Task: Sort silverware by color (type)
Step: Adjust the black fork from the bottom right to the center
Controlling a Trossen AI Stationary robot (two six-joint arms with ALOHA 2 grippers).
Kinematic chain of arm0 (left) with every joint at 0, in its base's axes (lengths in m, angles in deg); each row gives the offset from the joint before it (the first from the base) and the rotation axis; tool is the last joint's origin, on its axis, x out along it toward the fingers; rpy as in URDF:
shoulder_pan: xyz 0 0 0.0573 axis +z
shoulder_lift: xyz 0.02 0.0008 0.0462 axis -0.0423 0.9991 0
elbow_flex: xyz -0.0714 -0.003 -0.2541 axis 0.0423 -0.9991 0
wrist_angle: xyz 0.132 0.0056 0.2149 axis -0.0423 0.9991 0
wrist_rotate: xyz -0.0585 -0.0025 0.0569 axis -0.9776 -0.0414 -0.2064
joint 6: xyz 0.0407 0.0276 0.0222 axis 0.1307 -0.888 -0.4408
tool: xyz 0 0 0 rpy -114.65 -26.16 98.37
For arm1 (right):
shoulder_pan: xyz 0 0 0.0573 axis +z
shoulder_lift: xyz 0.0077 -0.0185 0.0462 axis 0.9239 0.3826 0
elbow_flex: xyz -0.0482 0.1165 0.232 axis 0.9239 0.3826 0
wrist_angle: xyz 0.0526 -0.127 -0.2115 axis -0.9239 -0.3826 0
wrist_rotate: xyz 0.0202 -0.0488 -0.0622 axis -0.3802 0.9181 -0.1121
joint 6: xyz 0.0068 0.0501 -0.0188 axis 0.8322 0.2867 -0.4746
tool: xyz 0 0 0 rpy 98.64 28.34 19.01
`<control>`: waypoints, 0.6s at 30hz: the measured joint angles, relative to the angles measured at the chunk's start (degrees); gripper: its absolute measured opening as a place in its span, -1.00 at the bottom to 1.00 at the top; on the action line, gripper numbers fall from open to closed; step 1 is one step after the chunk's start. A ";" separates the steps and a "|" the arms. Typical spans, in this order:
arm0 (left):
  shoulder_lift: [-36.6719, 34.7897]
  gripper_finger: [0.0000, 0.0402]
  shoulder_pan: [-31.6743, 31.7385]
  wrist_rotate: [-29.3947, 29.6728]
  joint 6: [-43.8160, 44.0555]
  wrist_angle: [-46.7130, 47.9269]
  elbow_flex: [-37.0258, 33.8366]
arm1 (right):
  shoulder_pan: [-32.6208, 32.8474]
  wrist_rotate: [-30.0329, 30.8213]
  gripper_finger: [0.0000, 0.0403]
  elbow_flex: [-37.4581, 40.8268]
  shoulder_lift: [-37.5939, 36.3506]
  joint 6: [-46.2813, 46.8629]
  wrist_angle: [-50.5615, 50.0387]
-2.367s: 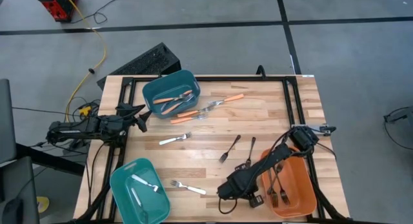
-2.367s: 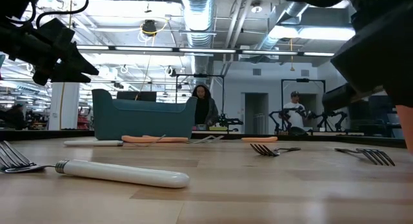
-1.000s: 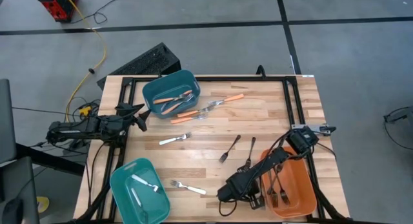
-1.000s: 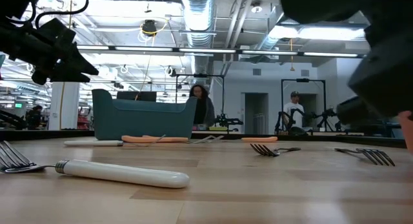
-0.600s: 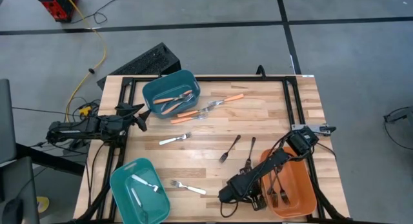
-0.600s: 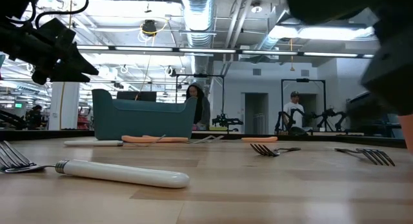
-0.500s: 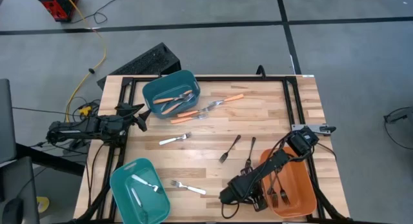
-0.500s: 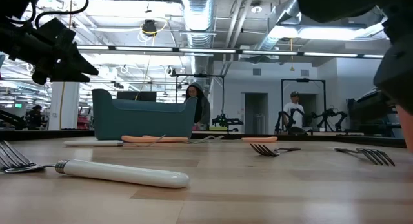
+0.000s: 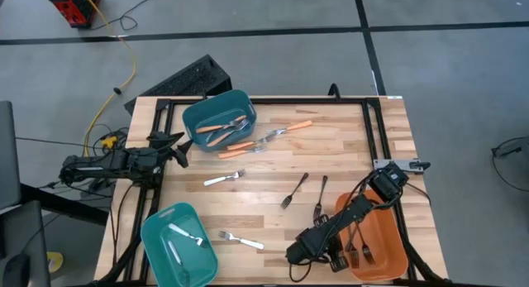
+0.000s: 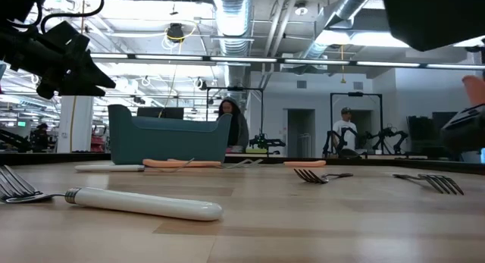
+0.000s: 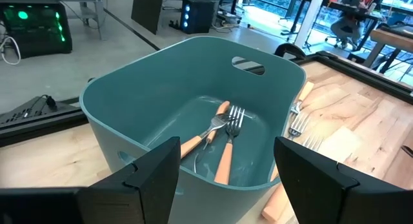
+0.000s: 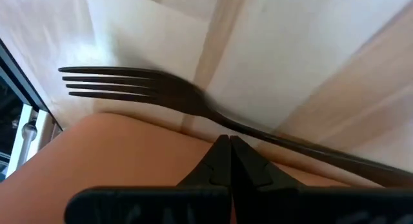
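A: Where's the right gripper [image 9: 299, 252]?

B: Low at the near edge of the table [image 9: 347, 155], just left of the orange bin [image 9: 387, 241]. Fingers pressed together, nothing between them. In its wrist view the closed tips sit right over a black fork [image 12: 148, 91] that lies past the orange rim; can't tell if they touch it.

A: Left gripper [image 9: 176, 151]?

B: Parked off the table's left edge, beside the far teal bin [image 9: 216, 119]. Fingers [image 11: 151, 175] spread apart, empty, pointing at that bin.

A: Where are the forks?

B: Far teal bin holds orange-handled forks [image 11: 222, 140]. More orange-handled ones [image 9: 285, 129] lie on the wood just right of it. Near teal bin [image 9: 178, 244] holds a white fork [image 9: 187, 234]. Two white forks still loose: one mid-table [image 9: 224, 179], one near the front edge [image 9: 240, 239]. Two black forks [image 9: 294, 188] lie loose in the middle, right of centre. Orange bin has several black forks [image 9: 361, 237] inside.

A: Anything else?

B: A person [image 10: 229, 123] stands in the room behind, seen over the far bin in the low view
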 joint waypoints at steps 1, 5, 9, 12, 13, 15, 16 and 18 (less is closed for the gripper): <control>-0.01 0.17 0.00 0.00 0.00 0.00 0.00 | 0.00 0.02 -0.92 0.01 0.00 0.01 0.18; 0.00 0.17 -0.01 0.10 0.00 -0.02 0.00 | -0.77 0.04 -0.92 0.02 0.00 0.56 1.60; 0.00 0.17 0.01 0.39 0.00 -0.06 0.00 | -1.72 0.04 -0.92 0.02 0.00 0.36 2.26; -0.02 0.17 0.00 0.39 0.00 -0.07 0.00 | -3.06 1.49 -0.92 0.02 -0.02 -0.48 2.67; 0.00 0.17 0.01 0.39 0.00 -0.06 0.00 | -3.55 2.30 -0.92 0.02 -0.02 -1.15 2.65; 0.00 0.17 -0.01 0.39 0.00 -0.07 0.00 | -4.85 4.24 -0.92 0.02 -0.07 -3.13 2.70; 0.00 0.17 0.01 0.39 0.00 -0.07 0.00 | -5.62 5.57 -0.92 0.00 -0.09 -4.12 2.62; 0.00 0.17 -0.01 0.37 0.00 -0.07 0.00 | -7.44 8.08 -0.92 -0.01 -0.17 -5.57 2.56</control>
